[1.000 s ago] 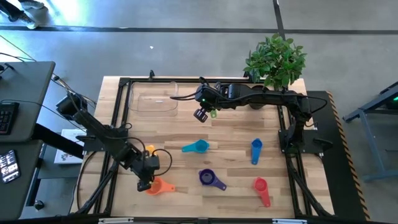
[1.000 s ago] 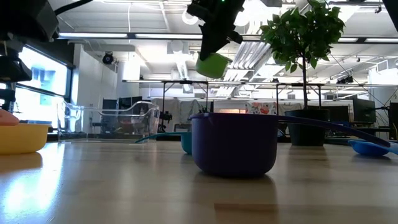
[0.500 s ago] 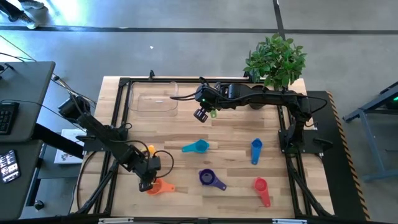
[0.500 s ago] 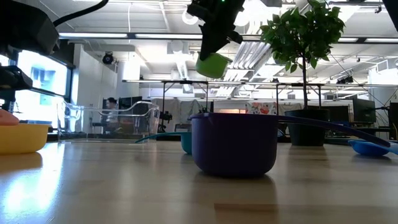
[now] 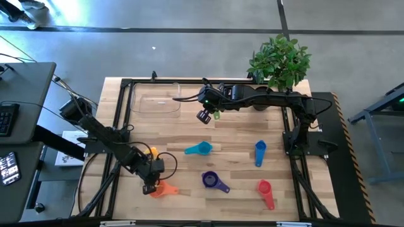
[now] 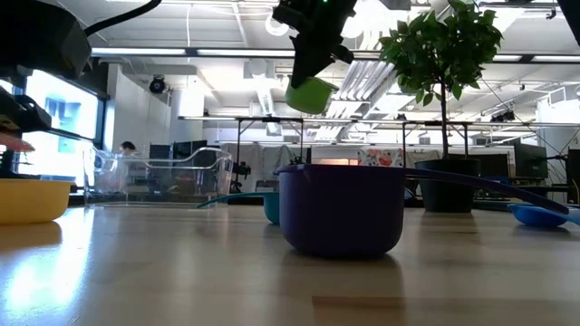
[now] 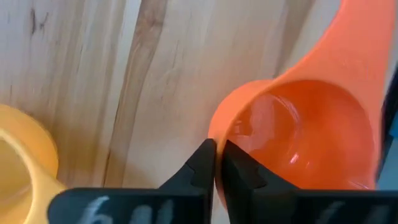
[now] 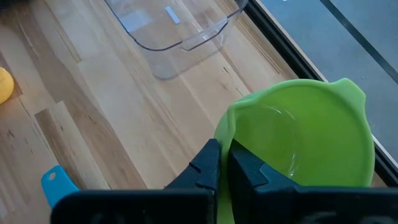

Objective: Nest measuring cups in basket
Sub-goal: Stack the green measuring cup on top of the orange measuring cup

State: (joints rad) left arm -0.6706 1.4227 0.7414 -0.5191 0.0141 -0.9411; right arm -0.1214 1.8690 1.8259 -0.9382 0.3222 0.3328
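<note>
Beside the basket (image 5: 156,98), just off its right end, the right claw (image 5: 208,115) holds the green cup (image 6: 310,93) clamped by its rim, high above the worktop (image 5: 233,135), presumably so it can drop in cleanly. Well away from the basket, the left claw (image 5: 150,187) pinches the orange cup (image 7: 298,134) by its rim.

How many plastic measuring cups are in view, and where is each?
7. Green cup held aloft in the right gripper beside the clear basket; orange at the left gripper, yellow close by; light blue, dark blue, purple and red on the table.
</note>
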